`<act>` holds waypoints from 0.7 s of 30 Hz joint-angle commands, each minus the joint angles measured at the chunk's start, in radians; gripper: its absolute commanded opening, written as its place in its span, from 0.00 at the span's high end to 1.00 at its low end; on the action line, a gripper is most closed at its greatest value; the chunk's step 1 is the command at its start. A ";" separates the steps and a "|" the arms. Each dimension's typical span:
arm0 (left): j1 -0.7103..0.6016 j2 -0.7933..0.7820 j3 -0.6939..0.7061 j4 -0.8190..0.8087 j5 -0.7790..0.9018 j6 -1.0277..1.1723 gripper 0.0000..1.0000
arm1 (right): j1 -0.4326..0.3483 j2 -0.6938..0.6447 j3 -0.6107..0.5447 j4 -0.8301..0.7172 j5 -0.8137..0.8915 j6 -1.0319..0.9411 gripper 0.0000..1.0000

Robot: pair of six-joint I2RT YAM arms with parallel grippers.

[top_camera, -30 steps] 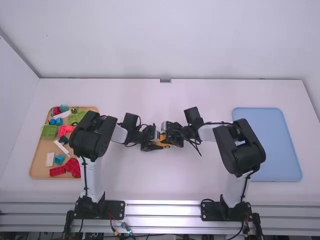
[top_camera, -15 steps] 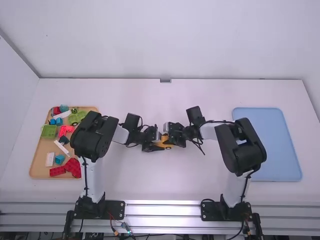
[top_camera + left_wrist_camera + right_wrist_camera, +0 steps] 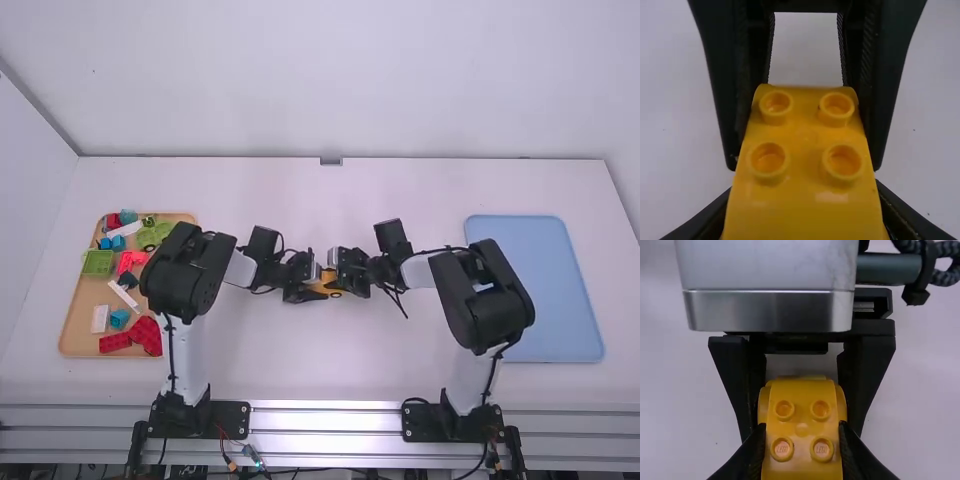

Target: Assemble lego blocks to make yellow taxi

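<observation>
Near the table's middle, the left gripper [image 3: 311,287] and the right gripper [image 3: 343,272] face each other with a yellow car-like piece [image 3: 328,281] between them. A small dark wheel shows at its near side. The left wrist view has the yellow piece [image 3: 800,200], studs facing the camera, with the left gripper [image 3: 804,192] shut on its sides; the other gripper's fingers flank its far end. From the right wrist, the right gripper [image 3: 801,427] is shut on the studded yellow piece [image 3: 802,440]. The grippers cover much of its sides.
At the left, a wooden tray [image 3: 77,325] holds loose blocks: a green one [image 3: 98,263], red ones [image 3: 115,342], blue and white ones. The left arm's elbow overhangs its right edge. A blue tray [image 3: 560,290] lies at the right, partly under the right arm's elbow.
The right arm has shifted slightly, its wrist first going a little away from the camera, then back toward it. The left arm has barely moved, and the yellow piece stays between the grippers.
</observation>
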 commanded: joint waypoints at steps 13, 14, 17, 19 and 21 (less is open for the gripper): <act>0.010 0.027 -0.014 -0.011 -0.065 0.016 0.76 | -0.064 0.045 -0.056 -0.060 0.110 -0.037 1.00; 0.010 0.027 -0.014 -0.011 -0.065 0.016 0.76 | -0.069 0.045 -0.062 -0.055 0.095 -0.047 1.00; 0.010 0.027 -0.014 -0.011 -0.065 0.016 0.76 | -0.082 0.060 -0.071 -0.012 0.080 -0.023 1.00; 0.010 0.027 -0.014 -0.011 -0.065 0.016 0.76 | -0.076 0.079 -0.066 0.018 0.080 0.000 1.00; 0.010 0.027 -0.014 -0.011 -0.065 0.016 0.76 | -0.063 0.082 -0.055 0.007 0.079 -0.008 1.00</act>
